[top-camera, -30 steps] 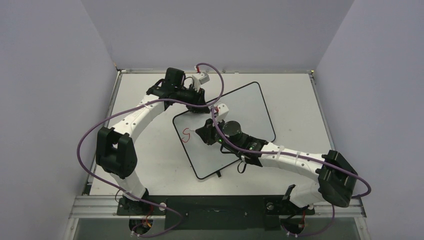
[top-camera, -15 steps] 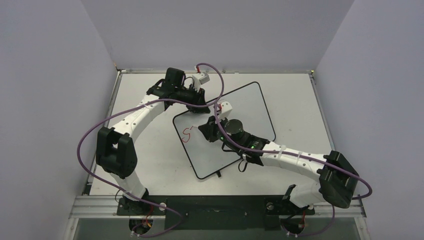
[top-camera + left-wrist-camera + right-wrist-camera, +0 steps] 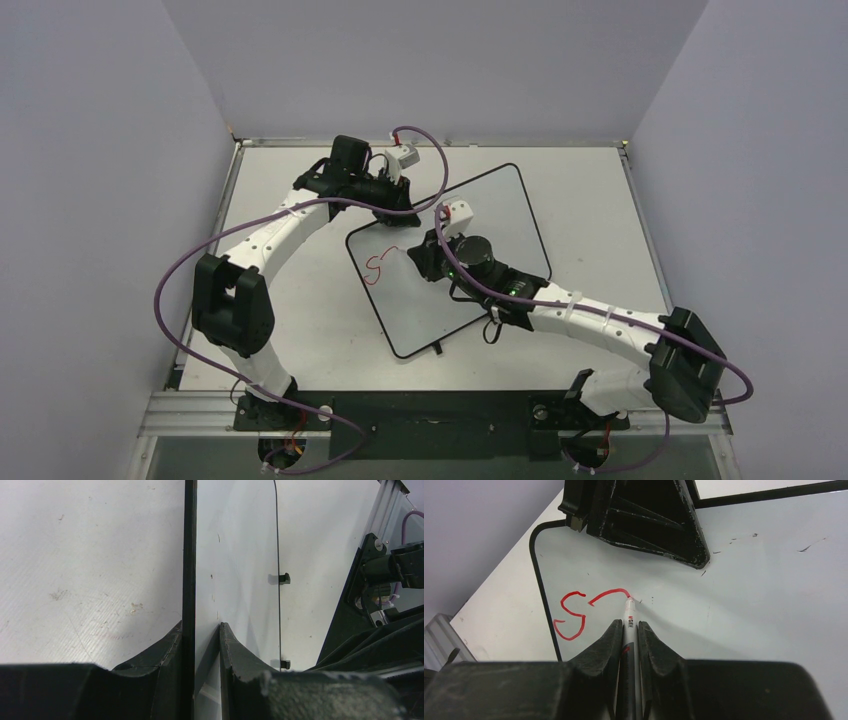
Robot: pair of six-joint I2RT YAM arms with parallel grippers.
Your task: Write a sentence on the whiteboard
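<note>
The whiteboard (image 3: 500,215) lies tilted on the table, white with a thin black frame; it also shows in the right wrist view (image 3: 749,580) and the left wrist view (image 3: 235,555). My left gripper (image 3: 392,207) (image 3: 201,630) is shut on the board's far-left black edge. My right gripper (image 3: 420,258) (image 3: 628,627) is shut on a white marker (image 3: 627,617), its tip touching the board. The sentence (image 3: 574,615) (image 3: 375,268) is a red "S" and a curved red stroke running to the marker tip.
The pale grey tabletop (image 3: 300,330) surrounds the board. Small black feet (image 3: 284,579) sit on one long board edge. The left gripper's black body (image 3: 644,515) stands just beyond the marker tip. Purple cables loop over both arms.
My right gripper has moved right and slightly away along the board, and a second red stroke has appeared after the "S". The left arm has not moved.
</note>
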